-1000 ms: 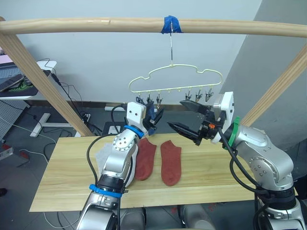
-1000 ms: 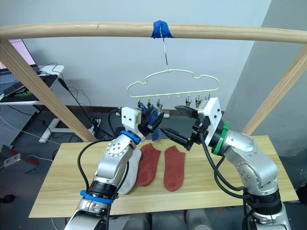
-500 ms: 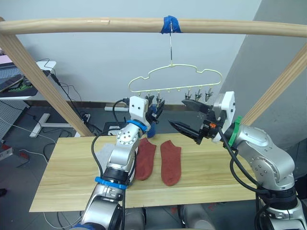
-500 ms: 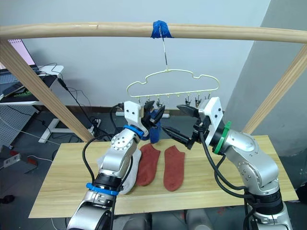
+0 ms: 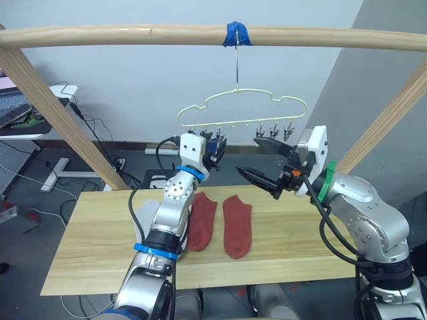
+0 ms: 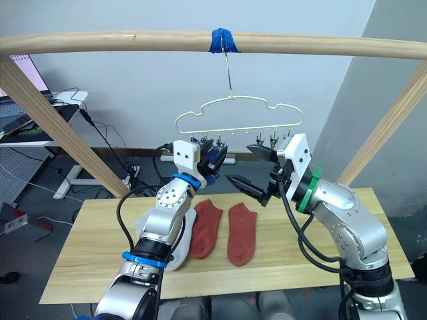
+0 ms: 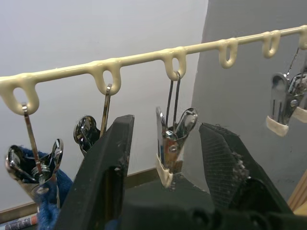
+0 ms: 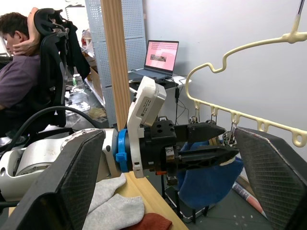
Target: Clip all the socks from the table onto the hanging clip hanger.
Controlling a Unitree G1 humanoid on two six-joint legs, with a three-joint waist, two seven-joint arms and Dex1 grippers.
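Under the taped wooden pole, we moved our left gripper (image 7: 165, 158), fingers spread apart, around a metal clip (image 7: 172, 143) on the clip hanger (image 5: 241, 110); a second earlier it hung at the same height. A blue sock (image 8: 206, 179) hung clipped beside it. Our right gripper (image 5: 257, 160) waited open nearby. Below the hanger, red socks (image 5: 227, 223) lay on the table (image 5: 100, 253). No writing was legible.

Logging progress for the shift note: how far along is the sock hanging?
Done: a blue sock hangs from a clip on the clip hanger. In hand: the left gripper is open around an empty clip. Left: two red socks and grey socks lie on the table.
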